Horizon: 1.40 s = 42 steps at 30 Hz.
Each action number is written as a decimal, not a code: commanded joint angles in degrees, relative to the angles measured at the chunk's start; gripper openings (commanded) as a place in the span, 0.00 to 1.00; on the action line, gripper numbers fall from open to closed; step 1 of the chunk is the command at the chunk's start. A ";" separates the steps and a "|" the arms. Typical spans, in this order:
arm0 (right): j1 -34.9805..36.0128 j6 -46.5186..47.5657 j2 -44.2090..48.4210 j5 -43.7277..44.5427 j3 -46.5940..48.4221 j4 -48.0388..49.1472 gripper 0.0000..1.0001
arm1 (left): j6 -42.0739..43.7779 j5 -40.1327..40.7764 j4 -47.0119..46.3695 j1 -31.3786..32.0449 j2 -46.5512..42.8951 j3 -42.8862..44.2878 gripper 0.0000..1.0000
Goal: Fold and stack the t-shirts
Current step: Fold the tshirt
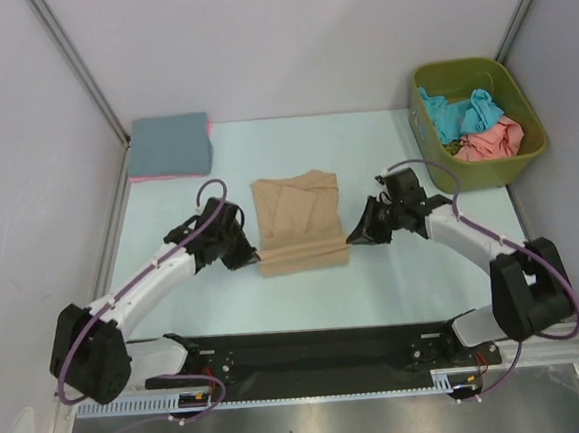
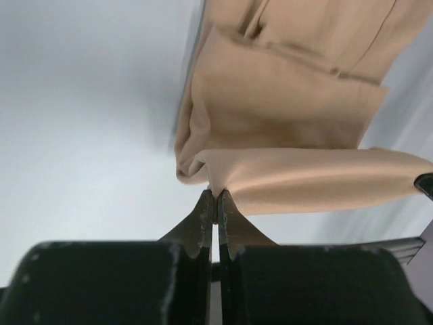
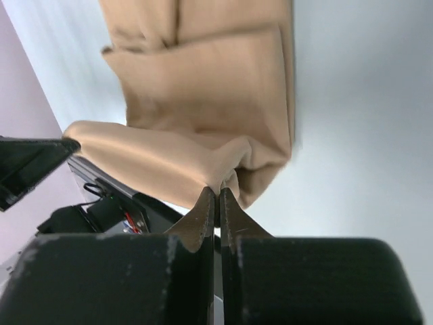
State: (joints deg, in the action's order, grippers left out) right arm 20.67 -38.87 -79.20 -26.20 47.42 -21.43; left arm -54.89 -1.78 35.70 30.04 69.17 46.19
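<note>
The tan t-shirt lies partly folded in the middle of the table. Its near edge is lifted and stretched between my two grippers. My left gripper is shut on the shirt's near left corner, seen in the left wrist view. My right gripper is shut on the near right corner, seen in the right wrist view. The tan cloth fills the upper part of both wrist views. A folded slate blue t-shirt lies on a pink one at the back left.
An olive-green bin at the back right holds crumpled teal and salmon shirts. Grey walls enclose the table on three sides. The black arm-mount rail runs along the near edge.
</note>
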 commanded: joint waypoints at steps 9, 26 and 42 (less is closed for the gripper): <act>-4.76 6.79 -24.48 -2.10 28.92 -3.79 0.00 | 14.90 -0.85 1.21 -10.61 23.88 26.37 0.01; -8.10 4.42 -43.49 -7.02 51.80 -4.76 0.00 | 15.43 -7.00 2.62 -16.33 43.85 48.63 0.00; -8.89 0.82 -50.61 -7.55 58.49 -2.91 0.00 | 15.61 -8.33 2.18 -17.56 52.12 57.34 0.00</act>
State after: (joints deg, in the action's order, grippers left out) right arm 12.38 -37.34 -129.05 -33.30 102.54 -25.47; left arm -40.80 -9.78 38.24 13.69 120.68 100.07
